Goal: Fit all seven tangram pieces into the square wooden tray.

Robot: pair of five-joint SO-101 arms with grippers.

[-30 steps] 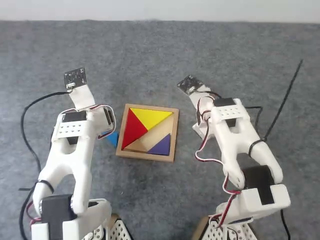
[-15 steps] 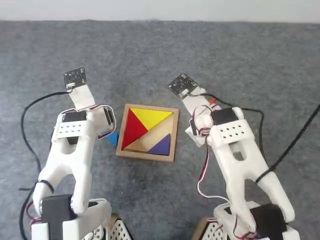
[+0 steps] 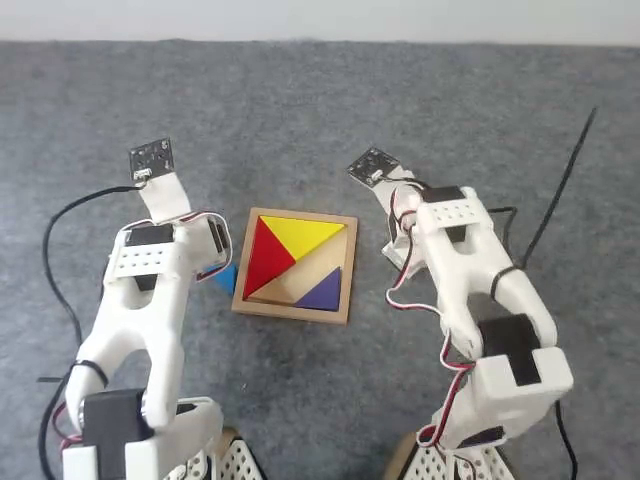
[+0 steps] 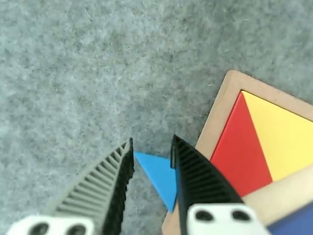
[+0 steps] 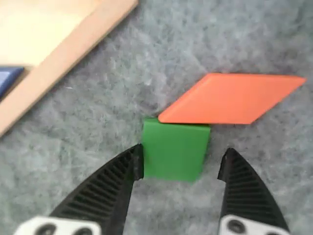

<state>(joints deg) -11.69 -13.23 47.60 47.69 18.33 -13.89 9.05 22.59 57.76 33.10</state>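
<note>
The square wooden tray (image 3: pixel 345 270) holds a red triangle (image 3: pixel 262 262), a yellow triangle (image 3: pixel 302 235) and a purple triangle (image 3: pixel 324 291); bare wood shows between them. A blue triangle (image 4: pixel 159 172) lies on the carpet against the tray's left edge (image 4: pixel 215 117). My left gripper (image 4: pixel 152 141) is open, its fingers either side of the blue triangle's tip. A green square (image 5: pixel 176 149) and an orange parallelogram (image 5: pixel 230 98) touch each other on the carpet right of the tray. My right gripper (image 5: pixel 183 152) is open with its fingers straddling the green square.
Grey carpet (image 3: pixel 300 110) covers the whole table, with free room beyond and in front of the tray. Both white arms (image 3: pixel 140 300) (image 3: pixel 470 270) flank the tray. A black cable (image 3: pixel 565 195) runs off to the right.
The right arm's elbow swung toward the front and back again while its wrist stayed beside the tray's right edge. The left arm has kept still.
</note>
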